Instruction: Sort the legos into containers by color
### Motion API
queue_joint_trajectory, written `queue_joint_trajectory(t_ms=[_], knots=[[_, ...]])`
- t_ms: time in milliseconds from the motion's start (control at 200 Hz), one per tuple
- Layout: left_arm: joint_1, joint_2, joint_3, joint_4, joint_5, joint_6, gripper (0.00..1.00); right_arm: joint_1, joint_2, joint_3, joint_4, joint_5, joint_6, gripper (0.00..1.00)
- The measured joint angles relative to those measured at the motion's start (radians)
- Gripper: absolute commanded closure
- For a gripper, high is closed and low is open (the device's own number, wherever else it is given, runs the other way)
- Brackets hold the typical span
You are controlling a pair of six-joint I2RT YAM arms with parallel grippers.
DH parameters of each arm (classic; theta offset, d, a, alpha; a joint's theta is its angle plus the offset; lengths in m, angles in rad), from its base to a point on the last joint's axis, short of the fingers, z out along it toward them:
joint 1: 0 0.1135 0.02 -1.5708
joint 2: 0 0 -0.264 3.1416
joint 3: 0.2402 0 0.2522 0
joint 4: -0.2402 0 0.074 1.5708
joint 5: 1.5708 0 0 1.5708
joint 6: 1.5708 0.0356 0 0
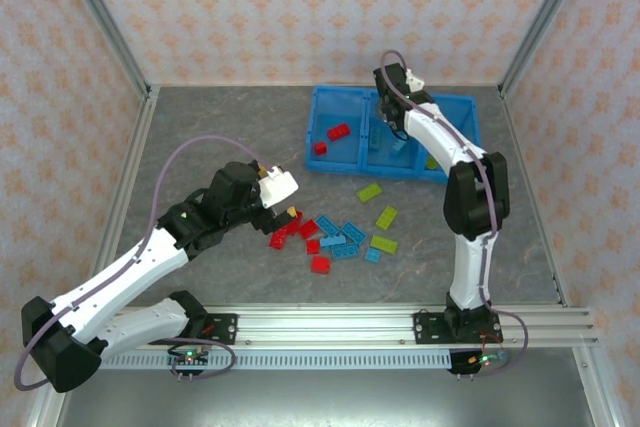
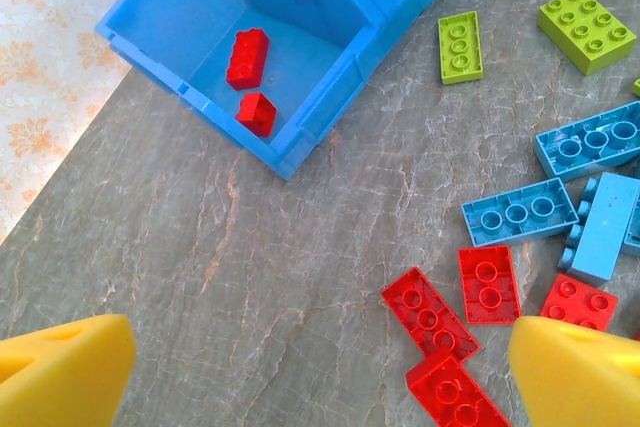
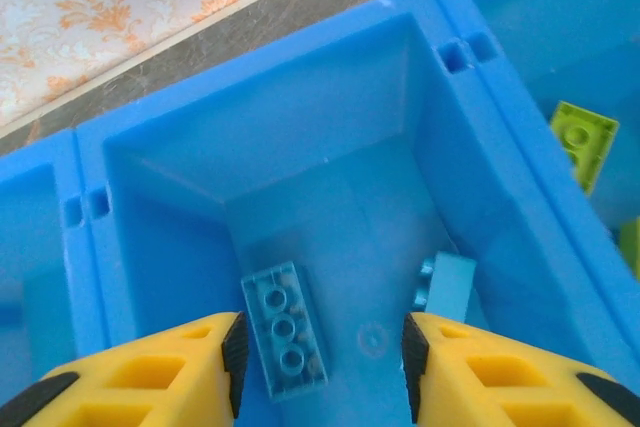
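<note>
The blue tray [image 1: 340, 93] sits at the back of the table. My right gripper [image 3: 320, 367] hangs open over its middle compartment [image 3: 340, 197], where two light blue legos [image 3: 285, 332] [image 3: 448, 285] lie free of the pads. The left compartment [image 2: 200, 7] holds two red legos [image 2: 248, 57], and lime green legos [image 3: 585, 142] lie in the right one. My left gripper [image 2: 320, 387] is open well above the table, holding nothing, with red legos [image 2: 430, 312] beside its right finger [image 2: 580, 372]. Loose blue [image 2: 520, 212] and green [image 2: 460, 47] legos lie beyond.
The loose pile [image 1: 340, 237] spreads across the table's middle, in front of the tray, with a single red brick [image 1: 320, 264] nearest the arms. Patterned walls and metal frame posts close in the back and both sides.
</note>
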Motion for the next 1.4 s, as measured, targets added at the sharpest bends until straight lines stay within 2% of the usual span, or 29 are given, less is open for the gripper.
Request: queue_joint_trajectory(t_ms=[180, 260, 335, 465, 641, 906, 1006, 1101, 1396], knots=[[0.000, 0.000, 0.000, -0.001, 0.000, 0.000, 0.03, 0.043, -0.272, -0.236, -0.012, -0.041, -0.008, 0.53], [0.000, 0.001, 0.000, -0.002, 0.001, 0.000, 0.03, 0.118, -0.377, -0.331, -0.023, -0.044, -0.031, 0.53], [0.000, 0.002, 0.000, -0.002, 0.006, 0.000, 0.03, 0.195, -0.412, -0.381, -0.038, -0.066, -0.084, 0.52], [0.000, 0.013, 0.000, -0.002, 0.016, -0.001, 0.03, 0.279, -0.360, -0.409, -0.085, -0.118, -0.216, 0.45], [0.000, 0.026, 0.000, -0.006, 0.015, -0.001, 0.03, 0.298, -0.225, -0.428, -0.123, -0.120, -0.269, 0.34], [0.000, 0.025, 0.000, -0.007, 0.015, -0.001, 0.03, 0.293, -0.095, -0.416, -0.112, -0.018, -0.001, 0.33], [0.000, 0.025, 0.000, -0.007, 0.014, -0.001, 0.03, 0.287, -0.070, -0.416, -0.087, 0.002, 0.103, 0.25], [-0.001, 0.025, 0.000, -0.007, 0.011, 0.000, 0.03, 0.286, -0.056, -0.417, -0.060, 0.006, 0.173, 0.24], [-0.008, 0.024, 0.000, -0.007, 0.007, 0.000, 0.02, 0.286, -0.042, -0.447, -0.003, 0.001, 0.271, 0.38]])
